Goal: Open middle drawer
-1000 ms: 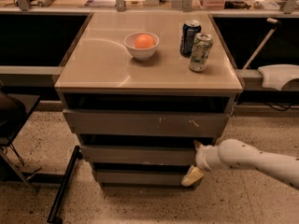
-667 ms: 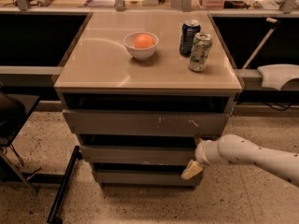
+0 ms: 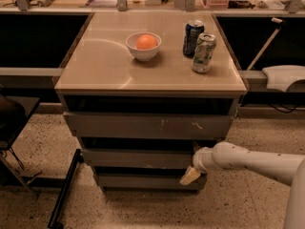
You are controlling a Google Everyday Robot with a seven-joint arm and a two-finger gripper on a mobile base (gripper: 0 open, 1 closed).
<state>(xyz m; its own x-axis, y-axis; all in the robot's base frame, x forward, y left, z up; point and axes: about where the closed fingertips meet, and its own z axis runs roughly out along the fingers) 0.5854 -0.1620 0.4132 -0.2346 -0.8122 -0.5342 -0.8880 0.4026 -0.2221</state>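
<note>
The cabinet has three grey-brown drawers under its tan top. The middle drawer [image 3: 136,158] has a plain flat front, between the taller scratched top drawer [image 3: 147,126] and the small bottom drawer [image 3: 143,181]. My gripper [image 3: 190,175] comes in from the right on a white arm [image 3: 248,162]. It sits at the right end of the middle drawer's front, with its cream tip hanging down over the bottom drawer's right end. Part of the gripper is hidden by the wrist.
On the cabinet top [image 3: 95,75] stand a white bowl [image 3: 143,47] with an orange, a dark can [image 3: 192,38] and a pale can [image 3: 203,53]. A black stand leg [image 3: 64,190] lies on the floor at the left. A chair edge [image 3: 9,118] shows at the far left.
My gripper and wrist have edged slightly left along the middle drawer's right end. The drawers have not visibly moved.
</note>
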